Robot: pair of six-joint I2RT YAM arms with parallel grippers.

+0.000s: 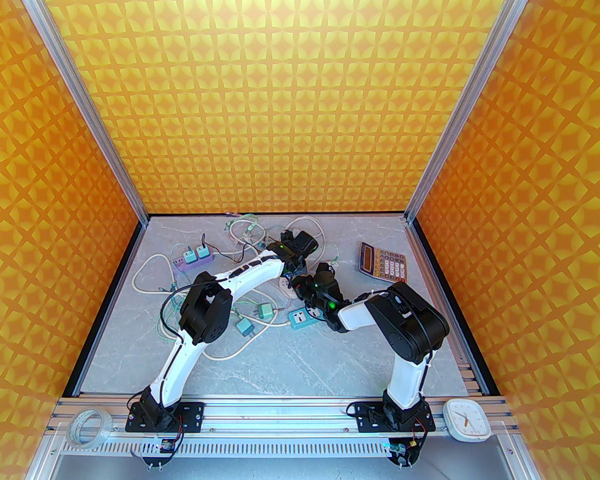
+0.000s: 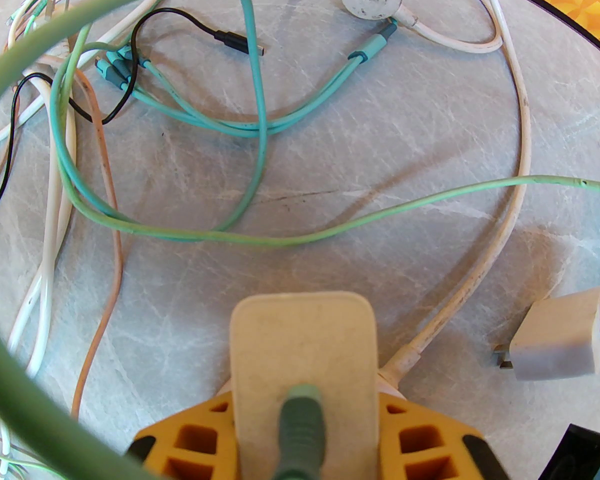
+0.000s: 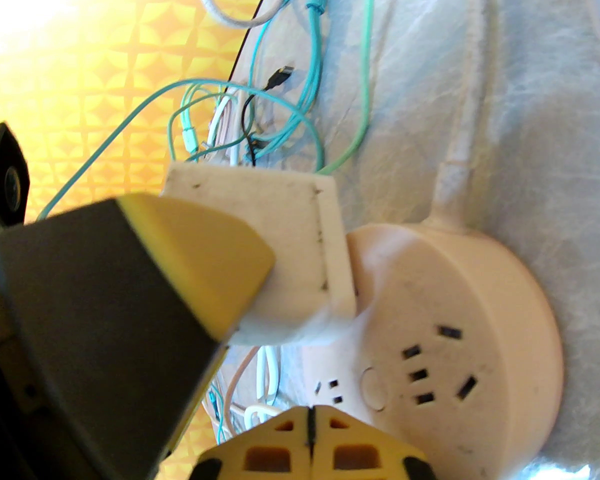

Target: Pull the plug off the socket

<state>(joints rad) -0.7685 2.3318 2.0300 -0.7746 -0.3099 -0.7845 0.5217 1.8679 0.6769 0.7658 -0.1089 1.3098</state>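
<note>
Grey marbled table [image 1: 305, 363], strewn with cables [image 2: 260, 128]. Left claw [image 2: 302, 420] is clamped on the white plug [image 2: 302, 333], which is tilted against the round socket [image 3: 455, 313]. Right claw [image 3: 310, 435] has its fingers together, just beside the socket.

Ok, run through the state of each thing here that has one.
left gripper: shut on the white plug
right gripper: shut, holding nothing
white plug: gripped, against the round socket; whether seated, cannot tell
round socket: visible outlets free
grey adapter: unplugged, lying loose
purple strip: two adapters plugged in
</note>
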